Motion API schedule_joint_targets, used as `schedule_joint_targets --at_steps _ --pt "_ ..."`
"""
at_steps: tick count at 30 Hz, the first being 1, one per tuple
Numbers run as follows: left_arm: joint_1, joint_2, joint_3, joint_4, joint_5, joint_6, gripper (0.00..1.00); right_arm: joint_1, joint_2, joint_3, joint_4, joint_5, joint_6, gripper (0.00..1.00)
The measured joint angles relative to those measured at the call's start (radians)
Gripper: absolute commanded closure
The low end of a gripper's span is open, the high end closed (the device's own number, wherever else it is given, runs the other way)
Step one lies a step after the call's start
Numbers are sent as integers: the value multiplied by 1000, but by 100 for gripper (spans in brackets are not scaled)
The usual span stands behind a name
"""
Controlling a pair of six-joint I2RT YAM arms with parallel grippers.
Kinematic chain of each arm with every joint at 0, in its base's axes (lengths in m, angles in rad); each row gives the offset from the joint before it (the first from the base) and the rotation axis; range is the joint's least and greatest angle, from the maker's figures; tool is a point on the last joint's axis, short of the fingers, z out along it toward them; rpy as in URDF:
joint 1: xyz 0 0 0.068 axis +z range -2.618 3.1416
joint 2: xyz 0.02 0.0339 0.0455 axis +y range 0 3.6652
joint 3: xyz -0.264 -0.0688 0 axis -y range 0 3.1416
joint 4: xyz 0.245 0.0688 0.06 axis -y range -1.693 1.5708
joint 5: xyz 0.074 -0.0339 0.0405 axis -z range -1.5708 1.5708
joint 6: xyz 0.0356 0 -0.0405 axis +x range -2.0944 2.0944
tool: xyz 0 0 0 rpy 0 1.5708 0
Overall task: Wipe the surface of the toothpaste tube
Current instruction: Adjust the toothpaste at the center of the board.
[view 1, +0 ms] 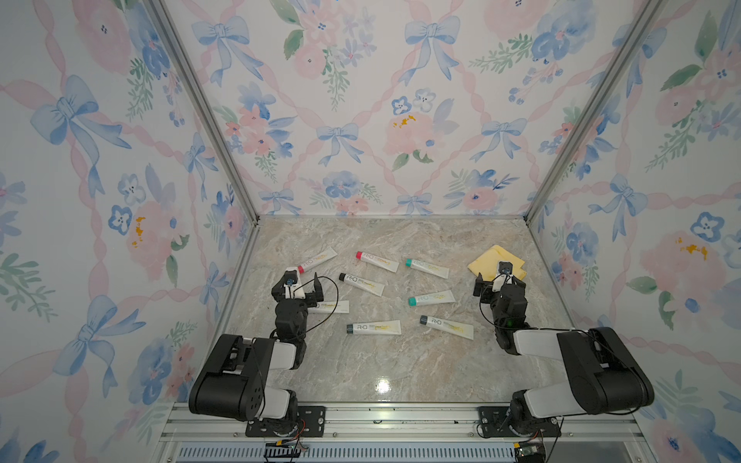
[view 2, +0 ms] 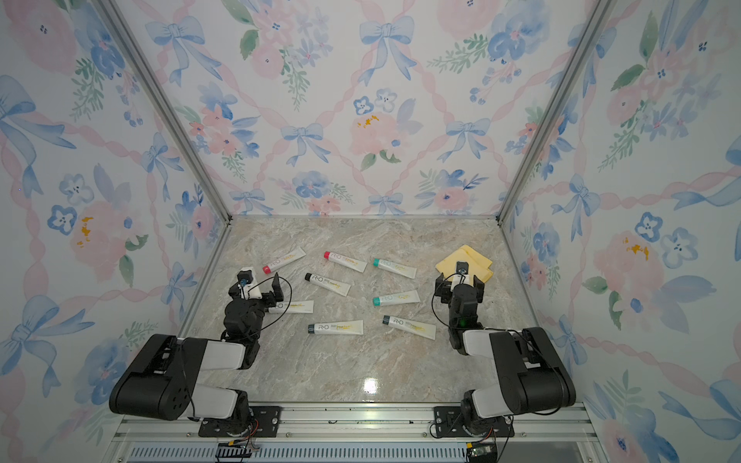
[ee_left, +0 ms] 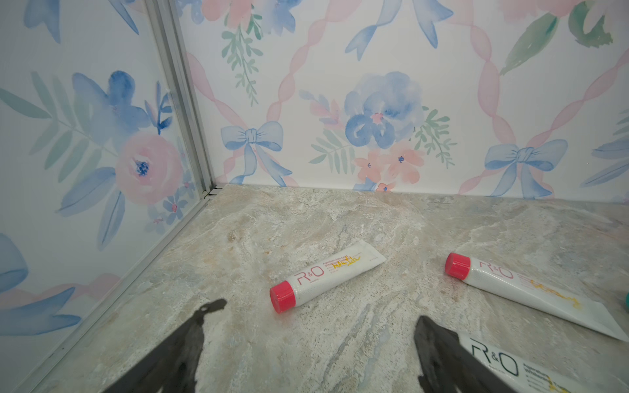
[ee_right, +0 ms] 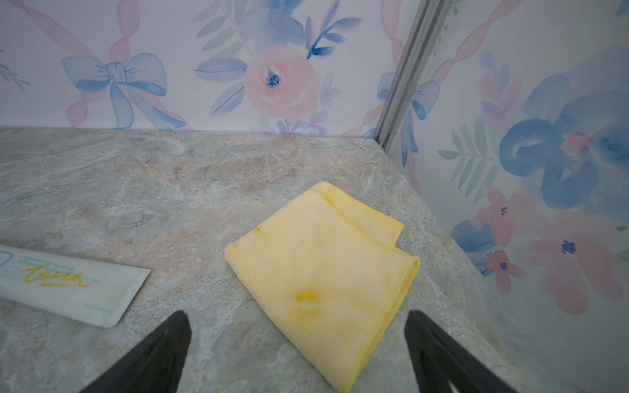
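- A beige marbled table carries eight white plastic toothpaste tubes, all lying flat and apart from one another.
- Along the back, in both top views, lie the left red-capped tube, the middle red-capped tube and the back teal-capped tube.
- Nearer the arms lie the black-capped tube and the lower teal-capped tube. A half-hidden tube has its cap end behind the left arm.
- Closest to the front edge are the grey-capped centre tube and the dark-capped right tube.
- Yellow scribbles mark the tube bodies wherever the wrist views show them close.
- A folded yellow microfibre cloth lies flat near the back right corner of the table, with a darker yellow stain on its upper face.
- The left pincer stands spread wide over bare table with nothing between its fingers. The cap of the left red-capped tube lies just ahead of it, and the black-capped tube runs just beside one finger.
- The right pincer is likewise spread wide and holds nothing. In the right wrist view the near part of the cloth lies between its two fingers, but they hang above the fabric and do not touch it.
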Motion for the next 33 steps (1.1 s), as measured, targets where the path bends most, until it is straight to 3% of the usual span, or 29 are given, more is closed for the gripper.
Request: schedule_joint_targets --at_steps 3,5,8,11,16,24,29,33 --pt "-29 -150 53 -150 -121 -72 2 64 -119 41 -75 61 20 1" --pt "-29 -224 158 -340 -180 -133 2 65 -229 66 -145 82 116 1" --pt "-50 -217 364 -561 -216 -183 2 8 -362 97 -244 58 299 1" --pt "-77 -176 469 -685 -228 -250 2 -14 -410 130 -338 38 404 1" --pt "-79 -146 498 -871 -184 -322 2 -77 -460 142 -548 -90 556 1" --pt "-86 -18 683 -1041 -63 -391 2 -173 -469 193 -716 -312 732 1" --pt "-112 13 692 -1086 65 -397 9 -174 -454 255 -845 -393 731 1" --pt "-236 58 706 -1090 115 -368 10 -100 -378 356 -960 -408 672 1"
